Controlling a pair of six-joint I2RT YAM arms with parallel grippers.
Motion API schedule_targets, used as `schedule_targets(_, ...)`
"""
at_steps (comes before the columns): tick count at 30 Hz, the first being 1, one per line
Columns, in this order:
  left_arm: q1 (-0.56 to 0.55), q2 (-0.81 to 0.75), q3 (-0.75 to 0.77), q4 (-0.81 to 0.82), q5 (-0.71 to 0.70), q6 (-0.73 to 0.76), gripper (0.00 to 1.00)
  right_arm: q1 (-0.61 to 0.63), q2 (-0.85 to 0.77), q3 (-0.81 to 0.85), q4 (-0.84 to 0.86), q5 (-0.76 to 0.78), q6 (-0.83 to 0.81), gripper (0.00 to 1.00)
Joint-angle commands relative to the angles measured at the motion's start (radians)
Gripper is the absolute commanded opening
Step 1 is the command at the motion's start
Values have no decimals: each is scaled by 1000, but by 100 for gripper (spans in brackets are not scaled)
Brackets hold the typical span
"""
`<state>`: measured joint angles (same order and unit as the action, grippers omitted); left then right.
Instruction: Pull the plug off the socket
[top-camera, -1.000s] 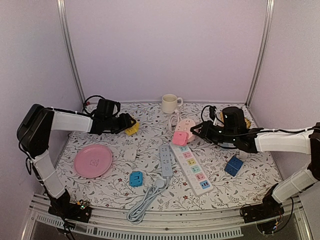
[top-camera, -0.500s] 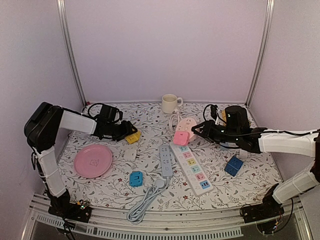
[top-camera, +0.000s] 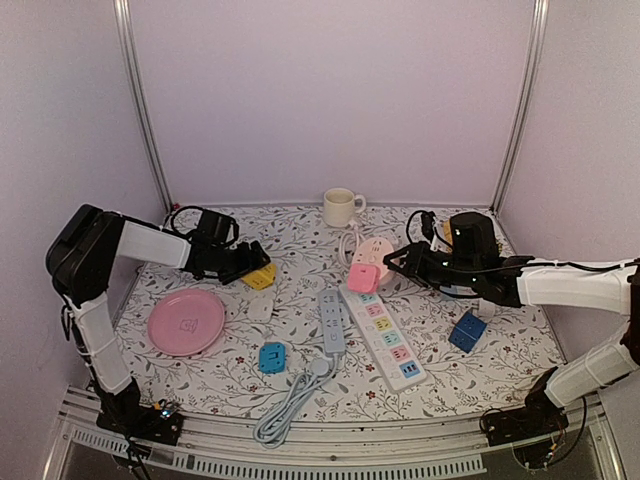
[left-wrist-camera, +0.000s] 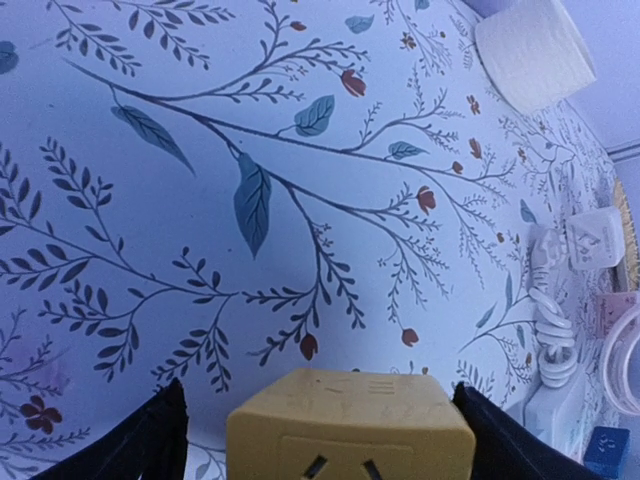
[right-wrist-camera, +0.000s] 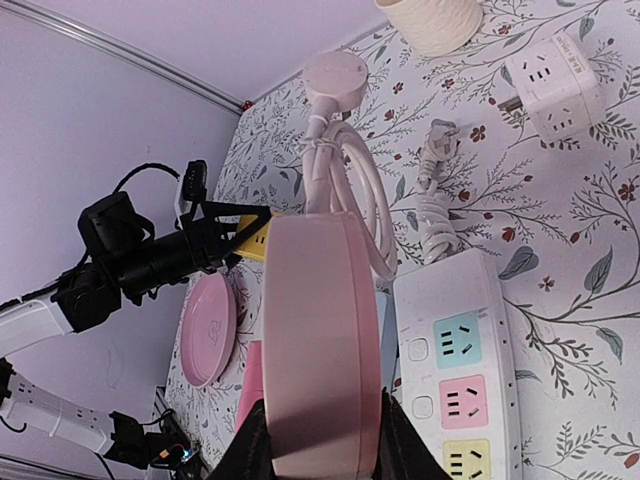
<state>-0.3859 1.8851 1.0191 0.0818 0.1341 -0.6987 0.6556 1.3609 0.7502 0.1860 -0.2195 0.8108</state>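
My right gripper (top-camera: 393, 262) is shut on a round pink socket (top-camera: 372, 249), gripping it edge-on in the right wrist view (right-wrist-camera: 320, 330), with its fingers (right-wrist-camera: 252, 452) on both flat sides. A pink cube plug (top-camera: 360, 277) sits against the socket's left face and shows in the right wrist view (right-wrist-camera: 246, 398). The socket's white cord (right-wrist-camera: 345, 190) coils behind it. My left gripper (top-camera: 243, 263) is open around a yellow adapter (top-camera: 261, 275), which sits low on the cloth between its fingers in the left wrist view (left-wrist-camera: 350, 428).
A white power strip with coloured outlets (top-camera: 384, 335) and a grey strip (top-camera: 331, 320) lie in the middle. A pink plate (top-camera: 186, 321), teal adapter (top-camera: 271, 356), blue cube (top-camera: 467, 330), white cup (top-camera: 340, 207) and white cube adapter (right-wrist-camera: 546, 85) are around.
My left gripper has moved nearer and slightly right, taking the yellow adapter with it. My right gripper has shifted only slightly with the pink socket.
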Motion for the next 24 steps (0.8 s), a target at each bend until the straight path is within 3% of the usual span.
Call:
schedule_targets(1, 18, -64, -17, -64, -109, 38, 90, 4, -49, 10, 79, -11, -15, 3)
schedule_targets(14, 40, -165, -69, -124, -222, 100, 84, 4, -51, 16, 69, -14, -21, 3)
schedule_targets(24, -27, -304, -92, -133, -136, 83, 83, 17, -33, 31, 81, -15, -26, 3)
